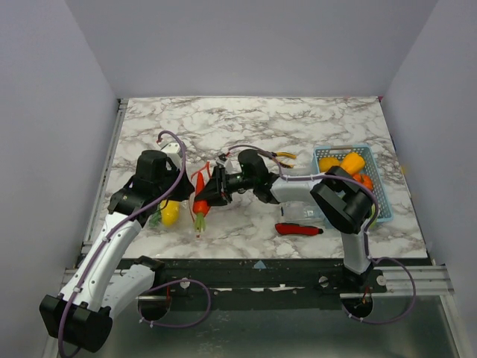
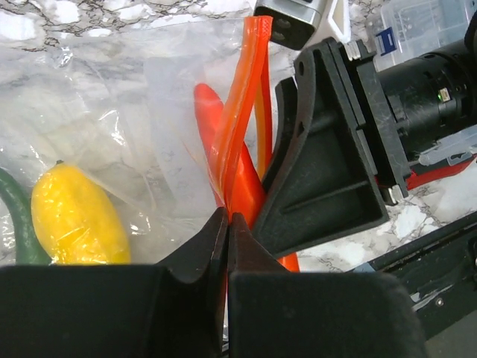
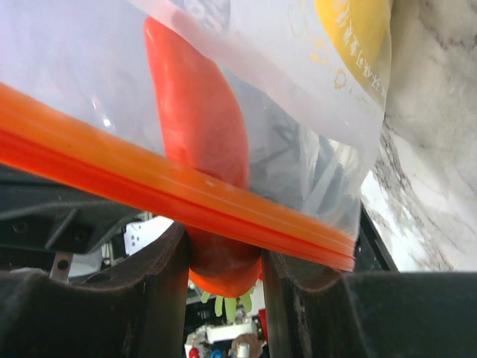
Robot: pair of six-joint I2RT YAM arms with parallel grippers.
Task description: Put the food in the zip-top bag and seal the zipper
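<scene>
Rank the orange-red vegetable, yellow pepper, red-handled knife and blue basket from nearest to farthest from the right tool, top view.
1. orange-red vegetable: held in the right tool.
2. yellow pepper: in the bag, just left.
3. red-handled knife: front, to the right.
4. blue basket: far right.

To my right, a light blue mesh basket (image 1: 381, 190) stands on the marble counter (image 1: 298, 123). A red-handled knife (image 1: 298, 229) lies just off its near left corner. Yellow-handled pliers (image 1: 285, 157) lie left of its far corner. A clear compartment box (image 2: 421, 22) rests on the counter too.
</scene>
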